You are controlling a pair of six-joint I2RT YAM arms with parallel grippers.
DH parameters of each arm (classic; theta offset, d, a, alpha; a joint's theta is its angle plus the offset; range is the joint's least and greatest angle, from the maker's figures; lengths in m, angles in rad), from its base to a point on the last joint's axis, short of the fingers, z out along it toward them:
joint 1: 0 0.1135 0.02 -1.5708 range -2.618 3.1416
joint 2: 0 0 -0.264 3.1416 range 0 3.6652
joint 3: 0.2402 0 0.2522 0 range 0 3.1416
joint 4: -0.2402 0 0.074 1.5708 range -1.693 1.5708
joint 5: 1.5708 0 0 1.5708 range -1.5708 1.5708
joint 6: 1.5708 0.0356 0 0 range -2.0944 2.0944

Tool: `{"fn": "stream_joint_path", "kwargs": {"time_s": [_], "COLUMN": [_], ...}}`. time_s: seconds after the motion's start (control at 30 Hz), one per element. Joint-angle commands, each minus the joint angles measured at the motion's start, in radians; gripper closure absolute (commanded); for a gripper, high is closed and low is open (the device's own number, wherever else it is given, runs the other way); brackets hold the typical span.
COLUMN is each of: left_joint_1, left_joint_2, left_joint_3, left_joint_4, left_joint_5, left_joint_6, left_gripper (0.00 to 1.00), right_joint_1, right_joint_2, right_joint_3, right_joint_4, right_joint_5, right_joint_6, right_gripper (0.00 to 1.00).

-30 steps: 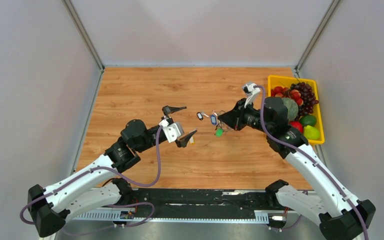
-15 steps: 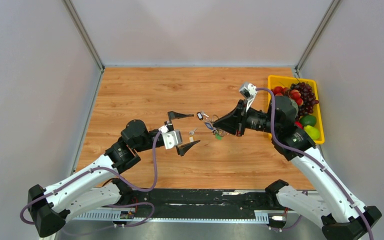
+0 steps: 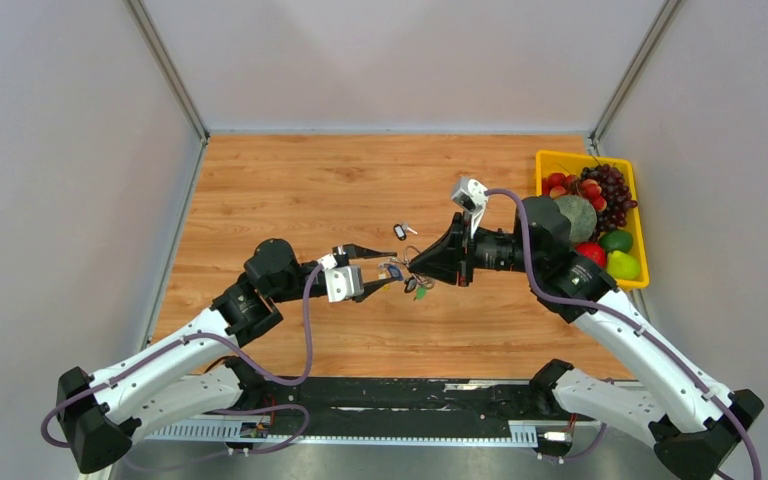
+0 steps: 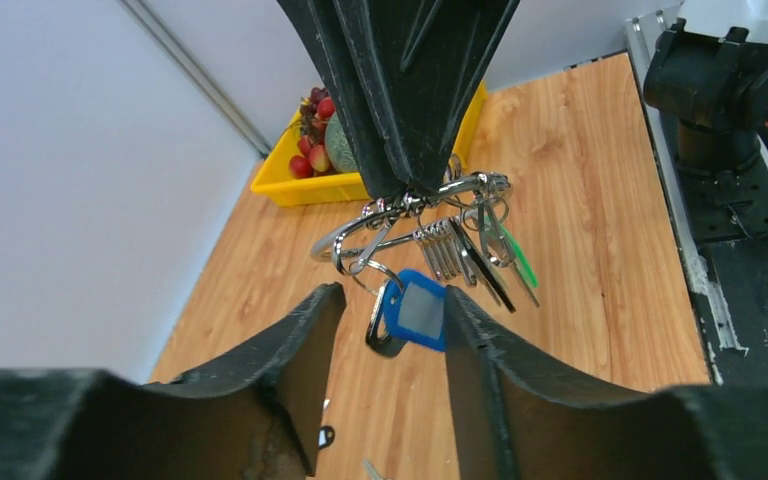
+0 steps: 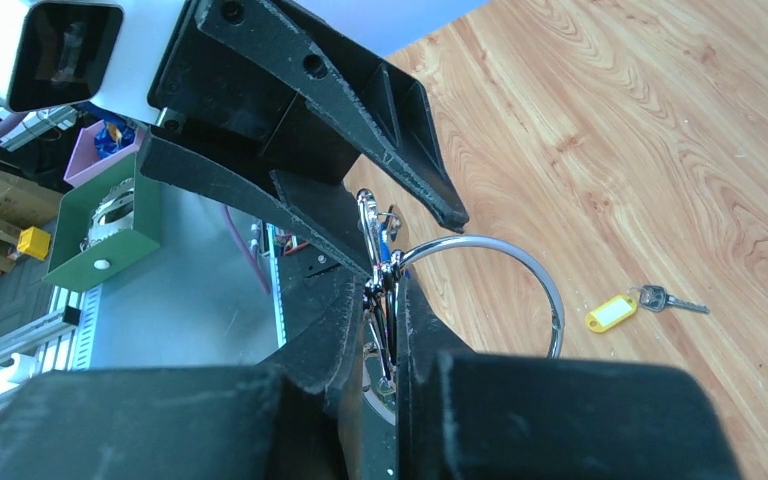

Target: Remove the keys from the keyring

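Straddling the blue-tagged key, the left gripper has its jaws spread, one finger on each side of the tag and neither visibly pressing it. The tag hangs by its small loop from the keyring, which is held clear of the table near its middle. Just beyond, the right gripper is pressed together on the wire of the keyring, pinching it from the opposite side so that the loop juts toward the left arm. The remaining keys are bunched on the ring beside the pinch point.

Judged step: handing the whole keyring from the right gripper to the left. To do it well, the left jaws should close on the keyring itself to take the whole bunch. The right grip should then let go once the left holds the ring. A tug before then would likely twist the ring out of the pinch.

Farther off, a yellow-tagged key and a black-tagged key lie loose on the wood, apart from the ring, so part of the task appears done. At the far right edge stands a yellow tray of fruit, not involved.
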Motion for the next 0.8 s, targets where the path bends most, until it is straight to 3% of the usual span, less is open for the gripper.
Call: {"fn": "stream_joint_path", "kwargs": {"time_s": [0.0, 0.13, 0.3, 0.5, 0.57, 0.67, 0.77], "left_joint_1": [0.001, 0.001, 0.001, 0.001, 0.002, 0.001, 0.001], "left_joint_2": [-0.001, -0.002, 0.001, -0.008, -0.01, -0.009, -0.004], "left_joint_3": [0.008, 0.01, 0.01, 0.011, 0.012, 0.019, 0.024], "left_joint_4": [0.017, 0.015, 0.005, -0.001, -0.008, -0.019, -0.031], "left_joint_5": [0.049, 0.052, 0.04, -0.035, -0.036, -0.025, -0.002], "left_joint_6": [-0.001, 0.001, 0.01, 0.024, 0.031, 0.036, 0.038], "left_gripper": [0.52, 0.58, 0.84, 0.98, 1.0, 1.0, 1.0], "right_joint_1": [0.018, 0.024, 0.024, 0.024, 0.024, 0.024, 0.024], "right_joint_2": [0.002, -0.001, -0.015, -0.062, -0.08, -0.102, -0.121], "right_joint_3": [0.052, 0.052, 0.048, 0.0, -0.031, -0.083, -0.126], "right_joint_4": [0.03, 0.029, 0.029, 0.021, 0.02, 0.021, 0.021], "right_joint_5": [0.021, 0.029, 0.036, 0.067, 0.077, 0.092, 0.125], "right_joint_6": [-0.028, -0.031, -0.031, -0.031, -0.028, -0.028, -0.038], "right_gripper": [0.9, 0.9, 0.9, 0.86, 0.76, 0.4, 0.26]}}
